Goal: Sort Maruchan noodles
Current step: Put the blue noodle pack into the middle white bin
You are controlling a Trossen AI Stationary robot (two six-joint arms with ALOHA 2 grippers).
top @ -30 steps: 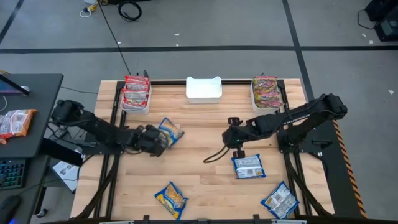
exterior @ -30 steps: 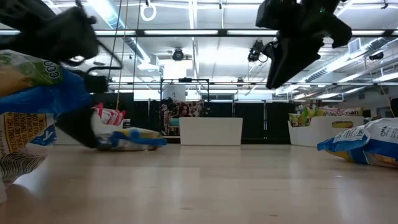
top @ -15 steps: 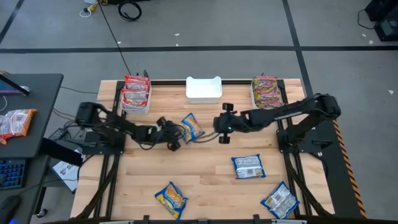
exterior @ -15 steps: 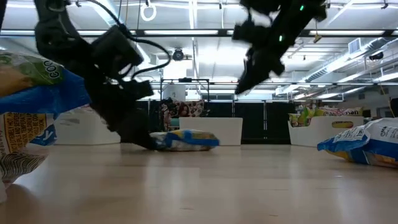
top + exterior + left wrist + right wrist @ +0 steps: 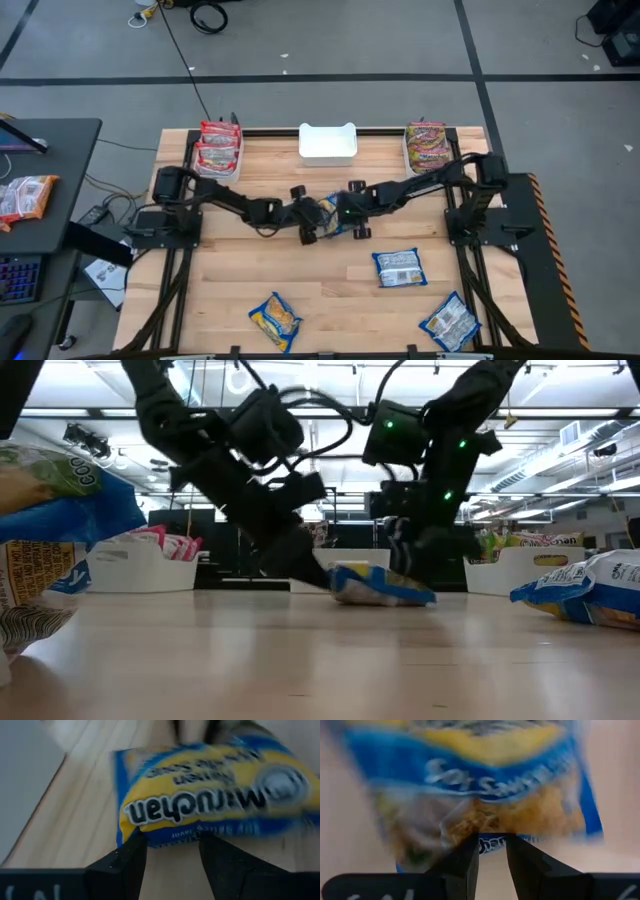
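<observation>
Blue-yellow packet (image 5: 210, 790) reads "Maruchan"; left gripper (image 5: 172, 851) and right gripper (image 5: 492, 851) each at an edge, jaws part open.

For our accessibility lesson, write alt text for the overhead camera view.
Both arms meet mid-table, the left gripper and right gripper at either end of one blue-yellow noodle packet. Three more packets lie nearer the front edge; three white bins line the back.

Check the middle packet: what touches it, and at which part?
Left pincer touches the blue-yellow packet at one edge; right pincer is at the opposite edge.
</observation>
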